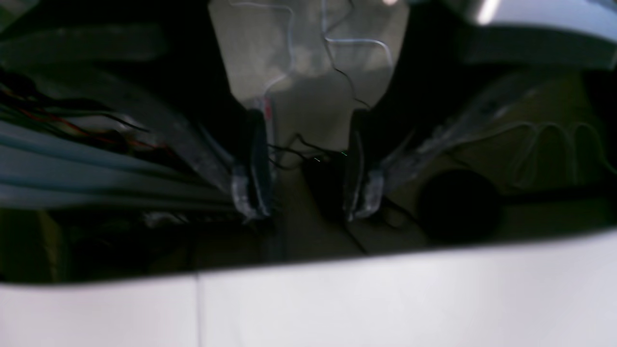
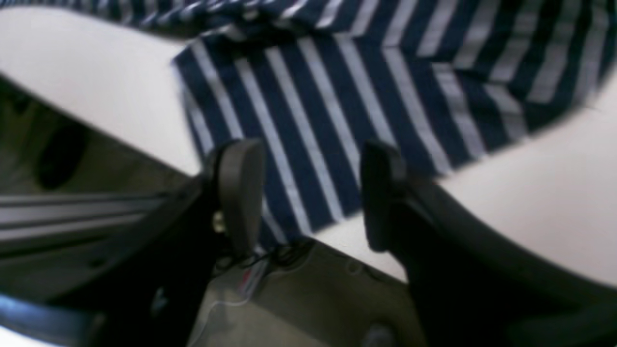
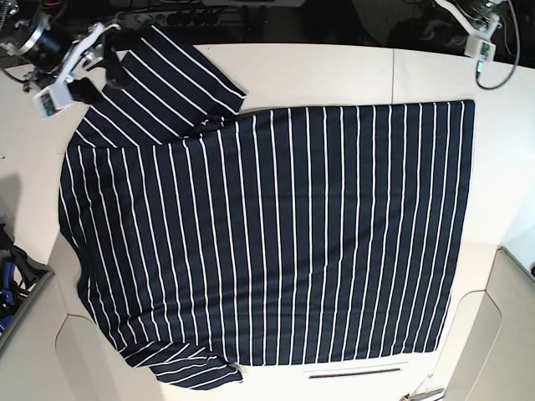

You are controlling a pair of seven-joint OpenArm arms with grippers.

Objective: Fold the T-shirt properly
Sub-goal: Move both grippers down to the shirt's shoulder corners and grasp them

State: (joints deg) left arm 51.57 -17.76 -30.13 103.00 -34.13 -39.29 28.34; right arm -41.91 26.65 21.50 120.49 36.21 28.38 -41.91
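The T-shirt (image 3: 276,242), dark navy with thin white stripes, lies spread flat over most of the white table (image 3: 334,75), with one sleeve (image 3: 167,75) at the far left corner. My right gripper (image 3: 99,68) hovers at that sleeve. In the right wrist view it (image 2: 308,193) is open, its black fingers (image 2: 238,188) standing either side of the sleeve's hem (image 2: 308,125) at the table edge. My left gripper (image 1: 306,197) is open with nothing between its fingers. It hangs past the table's rim (image 1: 385,289), off the shirt's far right corner (image 3: 468,107).
Cables and a round black object (image 1: 458,207) lie on the floor beyond the table. A metal rail (image 2: 72,212) runs below the edge near the right gripper. A thin dark bar (image 3: 355,373) sits at the front. Blue items (image 3: 7,284) stand at the left.
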